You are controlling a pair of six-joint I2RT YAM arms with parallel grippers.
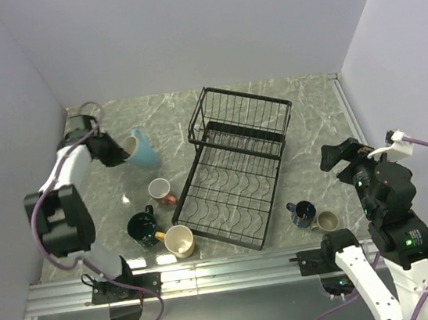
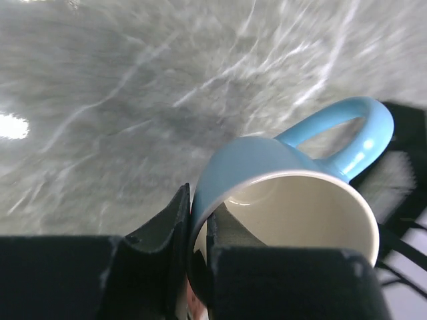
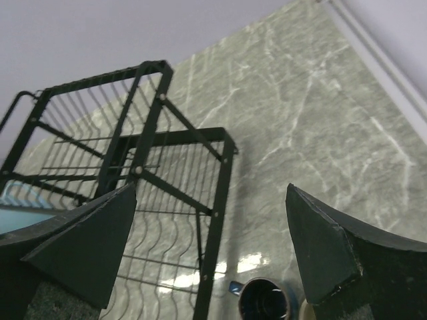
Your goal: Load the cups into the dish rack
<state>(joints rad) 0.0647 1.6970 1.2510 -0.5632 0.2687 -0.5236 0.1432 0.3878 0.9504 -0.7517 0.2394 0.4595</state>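
My left gripper [image 1: 116, 150] at the far left is shut on the rim of the light blue cup [image 1: 143, 149]. The cup is tipped on its side. In the left wrist view one finger [image 2: 163, 233] sits outside the light blue cup [image 2: 267, 163], the other inside its cream interior. The black wire dish rack [image 1: 247, 96] stands mid-table, holding nothing. Left of it stand a pink cup [image 1: 159, 189], a dark teal cup [image 1: 141, 227] and a yellow-cream cup [image 1: 180, 241]. My right gripper [image 1: 333, 157] hovers open right of the rack, above a navy cup [image 1: 304, 212] and a beige cup [image 1: 327, 221].
White walls close in the marble table on the left, back and right. A metal rail [image 1: 229, 272] runs along the near edge with both arm bases. In the right wrist view the rack's raised basket [image 3: 150, 100] is ahead and the navy cup [image 3: 263, 301] below.
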